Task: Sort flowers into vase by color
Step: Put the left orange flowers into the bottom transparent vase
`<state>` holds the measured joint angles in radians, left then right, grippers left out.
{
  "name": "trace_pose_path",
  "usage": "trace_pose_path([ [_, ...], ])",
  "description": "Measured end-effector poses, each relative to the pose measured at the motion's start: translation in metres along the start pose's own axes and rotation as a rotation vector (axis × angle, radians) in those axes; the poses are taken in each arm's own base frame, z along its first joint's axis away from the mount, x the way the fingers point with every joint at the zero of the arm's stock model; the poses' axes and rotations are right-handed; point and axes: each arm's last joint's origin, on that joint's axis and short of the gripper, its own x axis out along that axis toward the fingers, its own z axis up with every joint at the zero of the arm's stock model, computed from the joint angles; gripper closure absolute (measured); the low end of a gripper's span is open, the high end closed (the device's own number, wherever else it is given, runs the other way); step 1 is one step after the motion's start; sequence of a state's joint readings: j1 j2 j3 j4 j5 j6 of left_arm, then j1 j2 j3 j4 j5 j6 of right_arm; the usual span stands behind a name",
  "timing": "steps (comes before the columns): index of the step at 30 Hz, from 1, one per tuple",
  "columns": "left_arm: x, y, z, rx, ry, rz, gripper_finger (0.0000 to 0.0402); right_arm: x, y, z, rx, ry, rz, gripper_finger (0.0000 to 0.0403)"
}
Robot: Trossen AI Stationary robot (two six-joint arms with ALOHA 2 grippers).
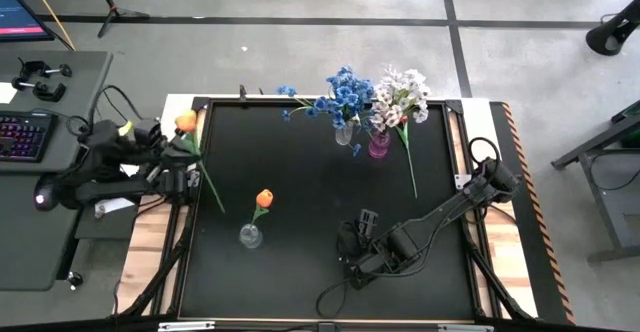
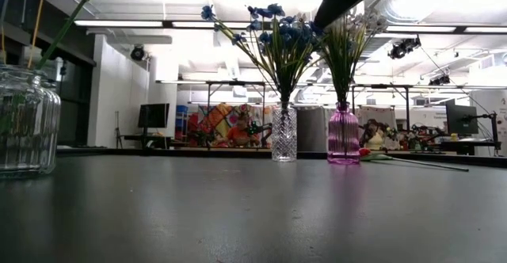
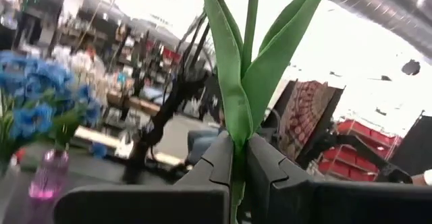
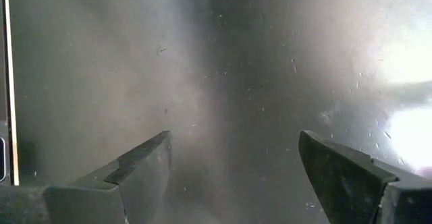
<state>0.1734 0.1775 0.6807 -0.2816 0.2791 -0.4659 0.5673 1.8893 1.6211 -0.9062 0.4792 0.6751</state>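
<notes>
Left gripper (image 1: 185,152) at the table's left edge, clamped on an orange tulip (image 1: 186,122) stem. Right gripper (image 1: 352,257) idle near-centre, jaws wide, empty. Blue flowers (image 1: 343,90), white flowers (image 1: 400,94) and one tulip already in vases; one stem (image 1: 410,162) lies loose.

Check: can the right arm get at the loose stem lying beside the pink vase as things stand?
Probably yes. The right end effector is open and empty, well above the mat, and the loose stem lies flat on the right side with bare mat between. Only the pink vase crowds its head end.
</notes>
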Motion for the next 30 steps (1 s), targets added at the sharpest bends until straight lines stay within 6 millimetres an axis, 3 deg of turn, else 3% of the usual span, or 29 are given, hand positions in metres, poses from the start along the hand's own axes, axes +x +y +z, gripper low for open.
trace_pose_path([
  [4,0.01,0.01,-0.016,0.004,-0.057,-0.055,0.0401,0.002,-0.002,0.004,0.025,-0.013,0.001,0.0094],
  [10,0.03,0.033,-0.067,-0.116,-0.077,-0.179,0.0401,0.005,-0.007,0.008,0.081,-0.011,-0.003,0.0094],
  [15,0.028,0.027,-0.069,-0.1,-0.167,-0.258,0.0401,0.005,-0.007,0.007,0.111,0.0,0.009,0.0094],
  [23,0.032,0.028,-0.091,-0.123,0.012,-0.168,0.0401,0.005,-0.007,0.007,0.12,0.001,0.01,0.0094],
  [30,0.033,0.026,-0.103,-0.007,0.068,-0.041,0.0401,0.005,-0.007,0.007,0.159,0.003,0.012,0.0094],
])
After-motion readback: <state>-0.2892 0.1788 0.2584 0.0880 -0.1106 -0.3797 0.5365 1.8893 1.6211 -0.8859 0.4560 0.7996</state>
